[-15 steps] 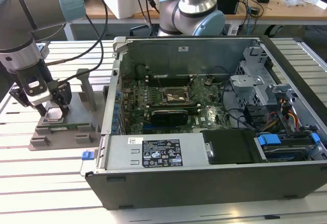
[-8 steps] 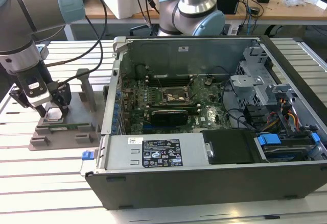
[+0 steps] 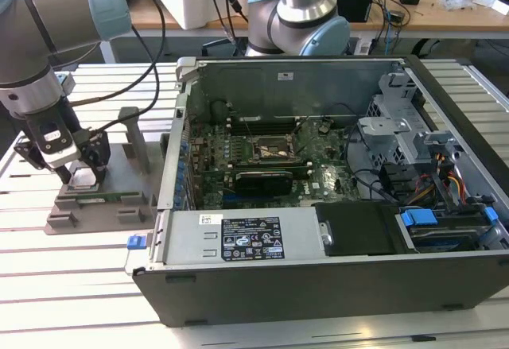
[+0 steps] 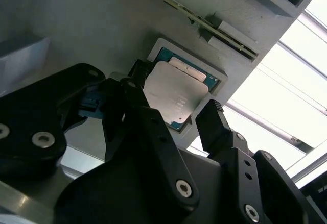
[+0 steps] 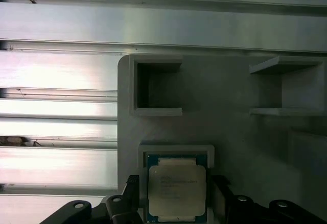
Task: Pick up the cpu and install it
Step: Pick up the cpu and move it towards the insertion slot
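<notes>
Gripper (image 3: 79, 171) at the exterior view's left, mid-height, lowered over a grey holder (image 3: 103, 207) and spread wide; in both wrist views its black fingers (image 4: 212, 119) stand one on each side of the cpu (image 5: 177, 183), close to its two opposite edges, with a thin gap visible at each side. The cpu lies flat, metal top up, seated in a shallow square recess of the holder, whose raised lip frames it on the sides that show. Beyond the recess in the first wrist view, two open-sided pockets (image 5: 153, 87) rise from the holder, well apart from the cpu. A narrow green memory stick (image 3: 100, 199) stands on edge in a slot along the holder's near side, just beside the gripper. The holder rests on a slatted aluminium desk (image 3: 64, 285), with bare slats around it at the lower left of the frame. To the exterior view's right lies an open computer case (image 3: 318, 255), its side panel off; the motherboard socket (image 3: 269, 150) sits near the centre, bordered by a black card and cables.
</notes>
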Controlling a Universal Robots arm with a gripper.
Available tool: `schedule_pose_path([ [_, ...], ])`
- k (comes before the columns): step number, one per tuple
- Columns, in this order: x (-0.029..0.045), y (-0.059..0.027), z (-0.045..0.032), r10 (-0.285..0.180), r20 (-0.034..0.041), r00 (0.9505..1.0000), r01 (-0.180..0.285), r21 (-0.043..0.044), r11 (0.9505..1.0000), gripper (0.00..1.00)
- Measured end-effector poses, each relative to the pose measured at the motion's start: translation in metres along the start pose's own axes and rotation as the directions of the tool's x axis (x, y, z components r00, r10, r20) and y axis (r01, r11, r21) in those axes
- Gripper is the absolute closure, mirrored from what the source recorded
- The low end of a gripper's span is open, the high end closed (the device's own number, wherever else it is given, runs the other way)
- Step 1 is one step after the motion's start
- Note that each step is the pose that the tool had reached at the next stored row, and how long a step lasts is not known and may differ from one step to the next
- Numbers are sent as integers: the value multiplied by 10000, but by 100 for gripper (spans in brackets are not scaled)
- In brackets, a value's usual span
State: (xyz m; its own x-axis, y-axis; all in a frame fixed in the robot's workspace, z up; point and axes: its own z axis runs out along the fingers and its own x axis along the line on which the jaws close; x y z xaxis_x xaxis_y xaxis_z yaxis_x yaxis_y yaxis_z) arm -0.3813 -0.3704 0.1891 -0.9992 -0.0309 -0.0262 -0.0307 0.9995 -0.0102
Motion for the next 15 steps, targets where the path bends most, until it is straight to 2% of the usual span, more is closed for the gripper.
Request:
schedule_pose_path([
  [2,0,0,1,1,0,10000,-1,0,10000,36],
  [4,0,0,0,0,-1,10000,0,1,10000,46],
  [15,0,0,3,0,1,10000,0,1,10000,46],
])
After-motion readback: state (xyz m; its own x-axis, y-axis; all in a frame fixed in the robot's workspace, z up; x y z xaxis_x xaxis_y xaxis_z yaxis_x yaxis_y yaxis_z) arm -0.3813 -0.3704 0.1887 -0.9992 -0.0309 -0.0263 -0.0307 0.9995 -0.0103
